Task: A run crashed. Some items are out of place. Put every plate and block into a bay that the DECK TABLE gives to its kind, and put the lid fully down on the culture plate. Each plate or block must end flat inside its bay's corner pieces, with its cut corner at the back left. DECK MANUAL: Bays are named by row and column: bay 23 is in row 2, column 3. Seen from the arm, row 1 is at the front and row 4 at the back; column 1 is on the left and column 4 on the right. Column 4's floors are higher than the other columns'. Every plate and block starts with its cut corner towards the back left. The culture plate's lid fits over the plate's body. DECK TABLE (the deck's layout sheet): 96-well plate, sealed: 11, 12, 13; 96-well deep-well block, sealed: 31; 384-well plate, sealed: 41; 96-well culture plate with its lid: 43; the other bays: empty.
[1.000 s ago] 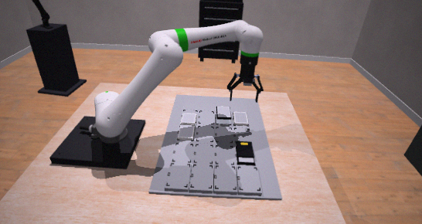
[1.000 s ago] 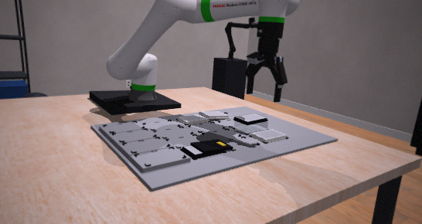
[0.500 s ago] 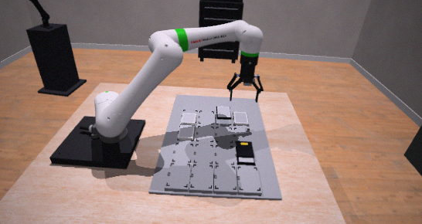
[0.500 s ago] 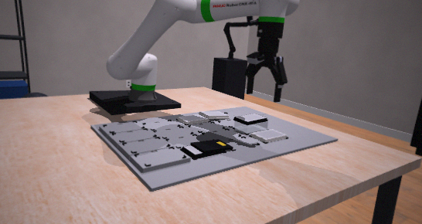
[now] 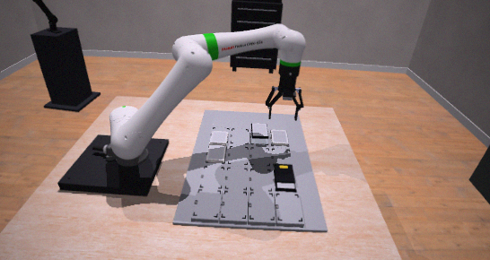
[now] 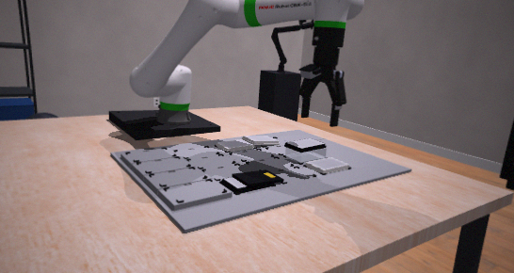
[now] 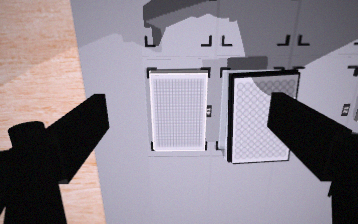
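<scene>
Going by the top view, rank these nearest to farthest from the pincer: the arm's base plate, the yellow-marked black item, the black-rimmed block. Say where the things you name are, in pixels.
Nearest the pincer (image 5: 283, 117) (image 6: 320, 120) (image 7: 188, 110) first:
1. Black-rimmed block (image 5: 259, 129) (image 6: 305, 144) (image 7: 255, 130), just lower left.
2. Yellow-marked black item (image 5: 284, 177) (image 6: 254, 178), farther down.
3. Base plate (image 5: 139, 181) (image 6: 136, 130), far left.

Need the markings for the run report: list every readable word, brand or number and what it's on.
"FANUC": red lettering on the arm.
Darker lettering beside it: too blurred to quote reliably.
Bay labels on the deck: too small or blurred to read with certainty.
</scene>
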Robot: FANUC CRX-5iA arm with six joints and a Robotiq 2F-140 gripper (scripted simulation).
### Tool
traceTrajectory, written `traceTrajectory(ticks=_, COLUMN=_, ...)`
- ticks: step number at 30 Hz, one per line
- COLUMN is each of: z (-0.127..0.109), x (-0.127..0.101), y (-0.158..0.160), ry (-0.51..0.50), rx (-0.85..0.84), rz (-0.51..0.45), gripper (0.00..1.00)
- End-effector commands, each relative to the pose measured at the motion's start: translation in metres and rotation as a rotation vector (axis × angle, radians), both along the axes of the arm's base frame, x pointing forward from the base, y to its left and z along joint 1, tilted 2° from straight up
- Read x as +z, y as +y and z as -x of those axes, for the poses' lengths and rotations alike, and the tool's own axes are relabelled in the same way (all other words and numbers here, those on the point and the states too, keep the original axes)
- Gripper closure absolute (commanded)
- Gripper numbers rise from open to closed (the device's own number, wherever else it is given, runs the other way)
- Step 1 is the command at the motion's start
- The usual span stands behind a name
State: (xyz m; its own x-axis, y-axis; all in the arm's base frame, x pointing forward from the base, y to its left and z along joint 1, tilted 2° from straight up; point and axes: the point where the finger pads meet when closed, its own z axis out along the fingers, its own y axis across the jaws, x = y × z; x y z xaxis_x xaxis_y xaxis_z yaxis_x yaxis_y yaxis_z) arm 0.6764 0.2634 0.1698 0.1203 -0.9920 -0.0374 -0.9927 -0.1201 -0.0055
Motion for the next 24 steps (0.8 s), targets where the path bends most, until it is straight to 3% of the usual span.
traceTrajectory(ticks=1, z=-0.002, x=-0.002, y=-0.011, ry=-0.004, rx=0.000, rz=-0.001, gripper=0.30)
traceTrajectory(ticks=24, z=-0.013, x=-0.031, y=-0.081, ry=-0.004, rx=0.000, rz=-0.001, gripper=0.30)
